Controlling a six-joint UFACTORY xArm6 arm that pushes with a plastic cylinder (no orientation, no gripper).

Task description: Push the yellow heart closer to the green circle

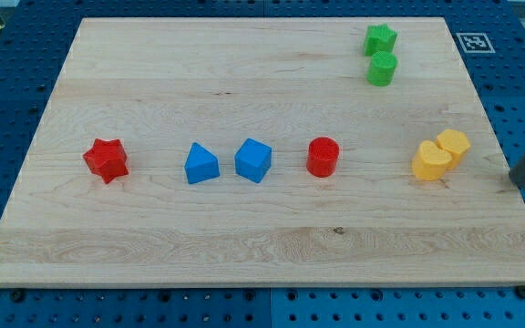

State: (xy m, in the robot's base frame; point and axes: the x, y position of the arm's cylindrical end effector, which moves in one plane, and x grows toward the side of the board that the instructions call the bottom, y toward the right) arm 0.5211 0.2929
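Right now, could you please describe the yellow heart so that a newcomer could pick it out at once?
Start at the wooden board's right edge, halfway down, where two yellow blocks touch near my tip. The yellow heart-shaped block is the lower-left one, notched on top. Its neighbour, the yellow hexagonal block, has flat sides and sits up-right.

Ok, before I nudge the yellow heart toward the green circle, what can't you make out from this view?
- My tip: the rod enters at the view's right edge, blurred; its upper part is cut off, so exact contact with the board is uncertain.
- Yellow heart and the yellow block behind it: whether they touch is unclear.
- Green star and green circle: any gap between them is too small to judge.
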